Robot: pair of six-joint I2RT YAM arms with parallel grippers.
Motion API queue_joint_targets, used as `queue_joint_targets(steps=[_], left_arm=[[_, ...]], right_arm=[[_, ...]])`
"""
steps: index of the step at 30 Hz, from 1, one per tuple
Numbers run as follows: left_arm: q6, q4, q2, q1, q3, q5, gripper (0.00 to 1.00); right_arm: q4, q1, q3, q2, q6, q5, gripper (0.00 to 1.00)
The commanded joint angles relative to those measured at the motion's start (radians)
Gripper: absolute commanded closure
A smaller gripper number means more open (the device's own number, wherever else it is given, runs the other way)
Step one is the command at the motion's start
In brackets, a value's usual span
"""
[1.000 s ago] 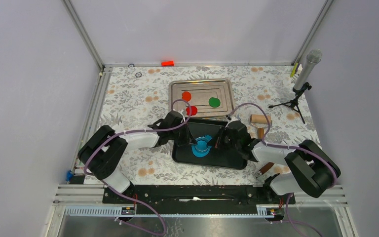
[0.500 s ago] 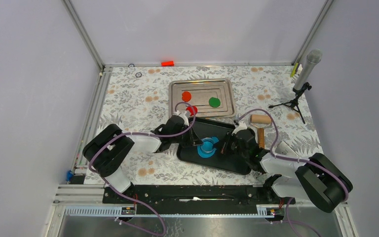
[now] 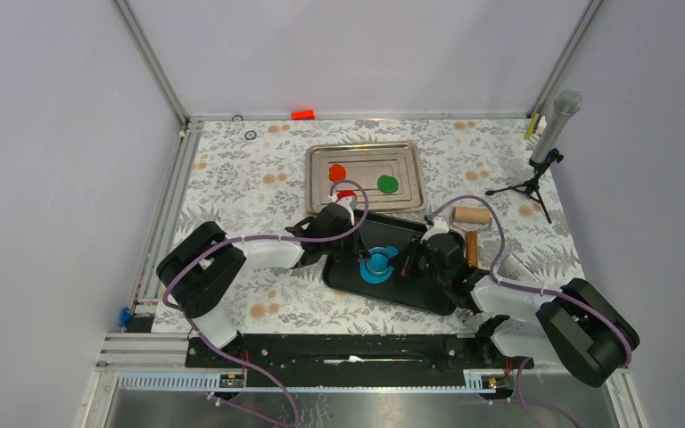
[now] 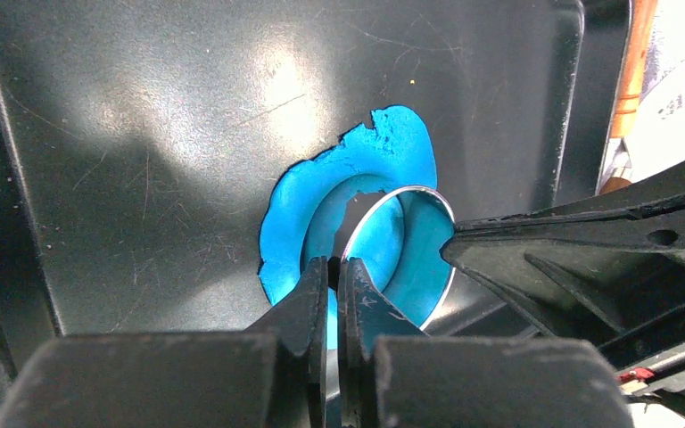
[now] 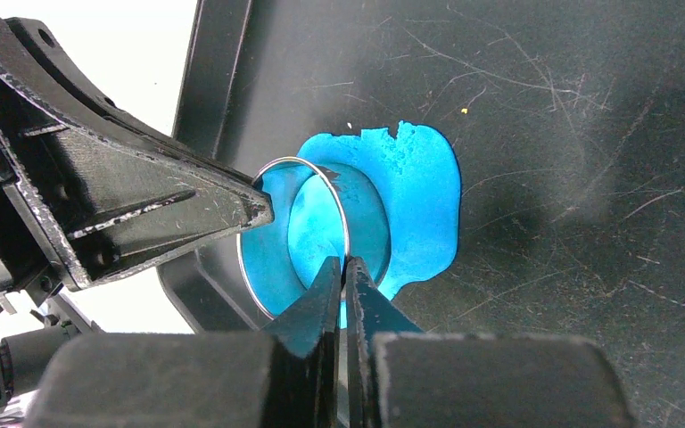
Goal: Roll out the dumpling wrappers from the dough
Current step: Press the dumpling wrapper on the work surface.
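The blue dough (image 3: 380,269) lies as a thin ragged sheet in a black tray (image 3: 428,290). A round metal ring cutter (image 3: 376,259) stands on it. My left gripper (image 3: 358,254) is shut on the ring's left rim and my right gripper (image 3: 402,265) on its right rim. In the left wrist view my gripper (image 4: 333,267) pinches the ring (image 4: 419,190) over the dough (image 4: 321,178). In the right wrist view my gripper (image 5: 343,265) pinches the ring (image 5: 294,160), with blue clay inside it and the sheet (image 5: 424,196) behind. Orange (image 3: 337,172), green (image 3: 387,184) and red (image 3: 347,193) wrappers lie on a silver tray (image 3: 408,160).
A wooden rolling pin (image 3: 470,216) lies on the flowered tablecloth right of the black tray. A microphone on a small tripod (image 3: 548,138) stands at the far right. A red block (image 3: 302,114) lies at the back edge.
The black tray has slid right and turned, with the dough and ring on it. Both grippers moved right with it, still shut on the ring. The red wrapper is more hidden by my left arm.
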Motion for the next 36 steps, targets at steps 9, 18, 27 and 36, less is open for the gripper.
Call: queue_joint_targets(steps=[9, 18, 27, 36], left_arm=[[0.062, -0.328, 0.264, -0.113, -0.028, -0.042, 1.0], [0.083, -0.364, 0.265, -0.112, -0.008, -0.022, 1.0], [0.138, -0.359, 0.218, -0.126, -0.019, 0.066, 1.0], [0.135, -0.399, 0.186, -0.177, -0.042, 0.095, 1.0]], right_arm=[[-0.206, 0.037, -0.061, -0.025, 0.009, -0.007, 1.0], [-0.224, 0.036, -0.022, 0.053, 0.008, -0.033, 1.0], [-0.169, 0.036, 0.009, 0.144, 0.018, -0.078, 1.0], [-0.132, 0.037, 0.079, 0.264, 0.018, -0.098, 1.0]])
